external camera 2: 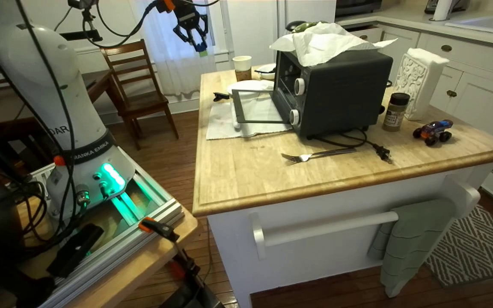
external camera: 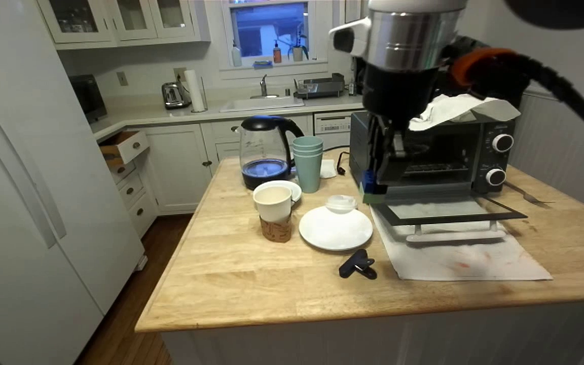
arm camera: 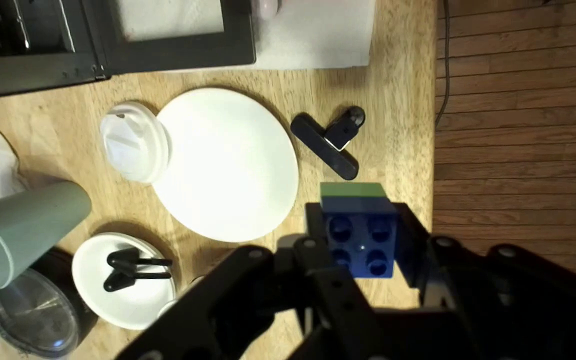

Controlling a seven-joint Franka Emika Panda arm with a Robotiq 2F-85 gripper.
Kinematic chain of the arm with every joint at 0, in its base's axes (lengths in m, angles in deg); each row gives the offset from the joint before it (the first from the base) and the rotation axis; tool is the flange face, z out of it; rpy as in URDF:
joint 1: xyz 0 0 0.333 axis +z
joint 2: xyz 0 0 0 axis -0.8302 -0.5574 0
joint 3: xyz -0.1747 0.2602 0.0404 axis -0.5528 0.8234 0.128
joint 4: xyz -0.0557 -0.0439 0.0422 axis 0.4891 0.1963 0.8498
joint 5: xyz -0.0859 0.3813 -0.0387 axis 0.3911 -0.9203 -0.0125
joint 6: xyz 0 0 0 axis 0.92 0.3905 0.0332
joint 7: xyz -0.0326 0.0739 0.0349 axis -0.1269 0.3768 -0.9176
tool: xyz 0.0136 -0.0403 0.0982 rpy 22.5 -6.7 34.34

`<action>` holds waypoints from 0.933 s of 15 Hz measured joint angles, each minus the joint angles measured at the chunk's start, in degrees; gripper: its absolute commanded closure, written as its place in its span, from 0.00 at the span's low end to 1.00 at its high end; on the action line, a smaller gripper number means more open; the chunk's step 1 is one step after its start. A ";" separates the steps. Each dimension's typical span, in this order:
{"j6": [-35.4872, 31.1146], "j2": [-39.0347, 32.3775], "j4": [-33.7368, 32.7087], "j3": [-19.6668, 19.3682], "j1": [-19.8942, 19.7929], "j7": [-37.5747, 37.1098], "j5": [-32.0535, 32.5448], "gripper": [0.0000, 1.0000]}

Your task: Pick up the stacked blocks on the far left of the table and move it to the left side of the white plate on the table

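The stacked blocks, a blue block on a green one, are between my gripper's fingers in the wrist view (arm camera: 363,245) and in both exterior views (external camera: 368,181) (external camera 2: 202,48). My gripper (arm camera: 359,232) is shut on the blue block, with the green part sticking out past the fingertips. In both exterior views the gripper (external camera: 380,175) (external camera 2: 197,39) is raised above the table (external camera: 231,284). The white plate (external camera: 335,229) lies flat on the table; in the wrist view the plate (arm camera: 225,170) is left of and above the blocks.
A black clip (external camera: 358,264) lies beside the plate, and a small white lidded tub (arm camera: 135,142) touches its rim. A cream cup (external camera: 274,203), small white bowl (arm camera: 123,280), teal cups (external camera: 308,165) and glass kettle (external camera: 264,152) stand nearby. The toaster oven's door (external camera: 449,208) hangs open.
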State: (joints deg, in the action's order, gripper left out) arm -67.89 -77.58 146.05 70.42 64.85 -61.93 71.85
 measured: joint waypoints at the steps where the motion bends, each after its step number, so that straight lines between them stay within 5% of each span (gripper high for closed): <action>1: -0.09 -2.61 -1.90 0.15 0.13 0.07 0.49 0.88; 14: -4.25 -27.09 -21.19 -0.75 4.12 -2.39 3.98 0.88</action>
State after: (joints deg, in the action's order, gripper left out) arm -72.14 -104.68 124.86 69.67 68.97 -64.32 75.83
